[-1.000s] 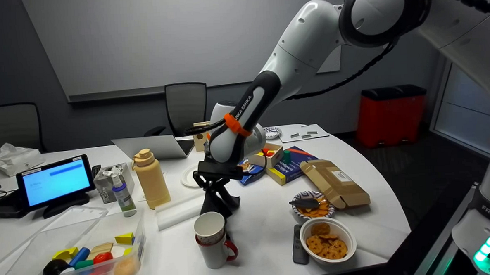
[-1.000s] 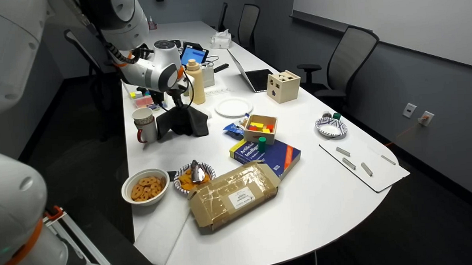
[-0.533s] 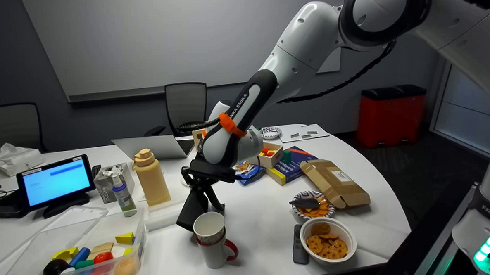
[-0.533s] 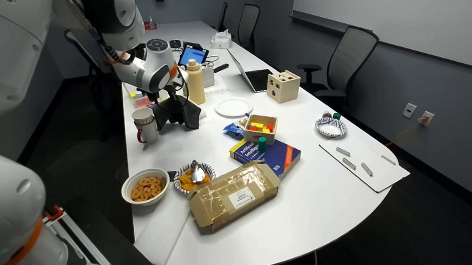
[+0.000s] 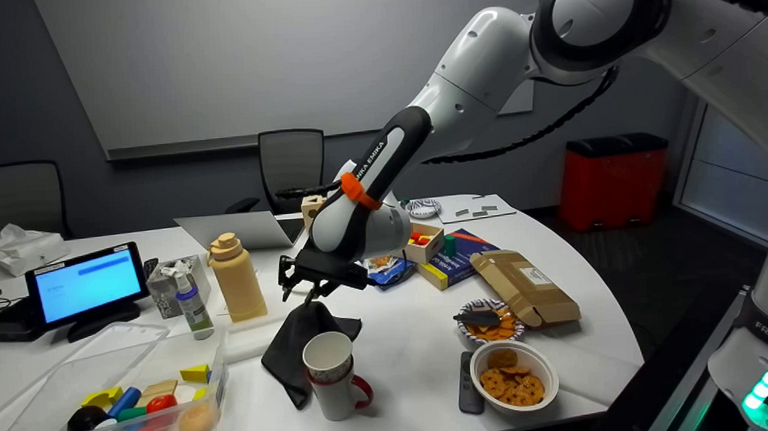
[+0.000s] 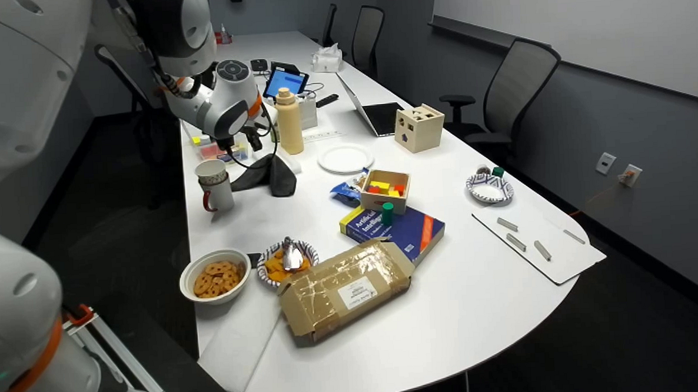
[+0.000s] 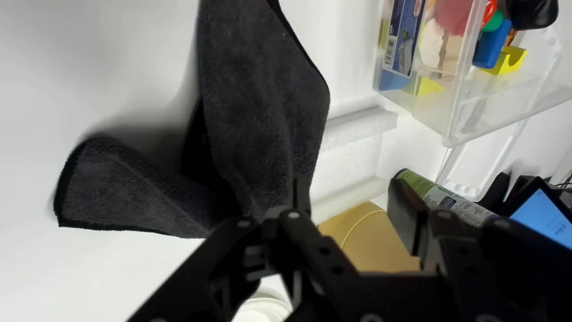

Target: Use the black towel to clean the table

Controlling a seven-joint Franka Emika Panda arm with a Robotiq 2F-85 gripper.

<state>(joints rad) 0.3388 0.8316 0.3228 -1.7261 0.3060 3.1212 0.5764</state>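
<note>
I have the pincer (image 7: 351, 199) unclenched, its fingers spread. The black towel (image 7: 263, 103) lies rumpled on the tabletop (image 5: 402, 344), its long axis running in my wrist view from by one finger up to the top edge; a shorter flap points left. In an exterior view, one corner points toward the near edge, beside the red-handled mug (image 5: 334, 399).

Fuzzy matt cloth — the black towel (image 7: 263, 89), smooth white table (image 6: 477, 308), clear plastic bin (image 7: 433, 112), plain wooden cube (image 6: 420, 129)
</note>
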